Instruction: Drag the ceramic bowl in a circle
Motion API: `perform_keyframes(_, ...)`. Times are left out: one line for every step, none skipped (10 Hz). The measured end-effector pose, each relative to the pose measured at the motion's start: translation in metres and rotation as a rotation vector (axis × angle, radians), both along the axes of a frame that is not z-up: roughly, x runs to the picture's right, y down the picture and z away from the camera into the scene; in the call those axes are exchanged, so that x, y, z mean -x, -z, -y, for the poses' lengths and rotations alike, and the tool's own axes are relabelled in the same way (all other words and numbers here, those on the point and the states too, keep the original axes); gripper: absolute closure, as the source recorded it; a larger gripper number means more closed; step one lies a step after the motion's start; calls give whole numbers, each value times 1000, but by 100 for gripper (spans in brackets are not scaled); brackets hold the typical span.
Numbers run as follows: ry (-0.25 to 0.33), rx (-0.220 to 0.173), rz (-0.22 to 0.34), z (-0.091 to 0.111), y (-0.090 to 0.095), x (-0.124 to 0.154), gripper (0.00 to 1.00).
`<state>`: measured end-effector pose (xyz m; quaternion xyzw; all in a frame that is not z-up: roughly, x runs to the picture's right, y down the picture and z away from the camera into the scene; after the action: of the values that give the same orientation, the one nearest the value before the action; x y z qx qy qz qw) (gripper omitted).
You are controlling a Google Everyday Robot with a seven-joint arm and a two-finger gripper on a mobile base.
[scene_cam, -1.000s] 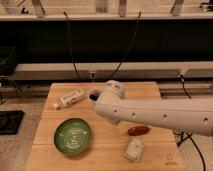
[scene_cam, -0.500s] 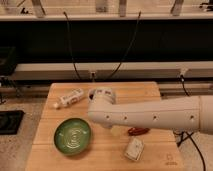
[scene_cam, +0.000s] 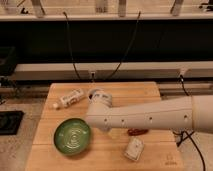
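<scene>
Approach step; the drag has not begun. The ceramic bowl sits untouched at the table's front-left. The gripper is mostly hidden under the arm's end, just right of the bowl, with its jaws apart and empty. Next: bring a finger down inside the bowl's rim, press lightly, then sweep a circle, avoiding the white cup.

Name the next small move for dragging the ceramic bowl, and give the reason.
Probably lower the gripper onto the ceramic bowl's nearest rim. The gripper is hidden under the end of the arm, which hangs right beside the bowl; no contact shows.
</scene>
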<state>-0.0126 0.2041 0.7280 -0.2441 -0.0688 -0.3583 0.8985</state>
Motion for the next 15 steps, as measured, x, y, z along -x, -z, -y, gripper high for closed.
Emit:
perform_keyframes(11,5,11,-3,-3,2,20)
perform_keyframes(26,16,27,-9,-6,6,20)
perform_keyframes(36,20,39,-12,-7,10,20)
perform_keyframes(45,27,48,-15,-9,11,20)
perform_keyframes(57,37,59,-19,-12,15,20)
perform_keyframes(78,50,78,-25,-17,24,20)
perform_keyframes(90,60,92,-28,-20,28,20)
perform_keyframes(101,68,99,-32,-22,28,20)
perform_keyframes(119,82,115,-37,-25,31,20)
perform_keyframes(129,85,124,-40,-28,35,20)
perform_keyframes(132,89,132,-40,-29,36,20)
perform_keyframes(144,98,141,-41,-32,38,20)
perform_keyframes(153,107,149,-43,-34,42,20)
perform_keyframes(165,114,160,-46,-37,47,20)
perform_keyframes(174,117,166,-47,-38,47,20)
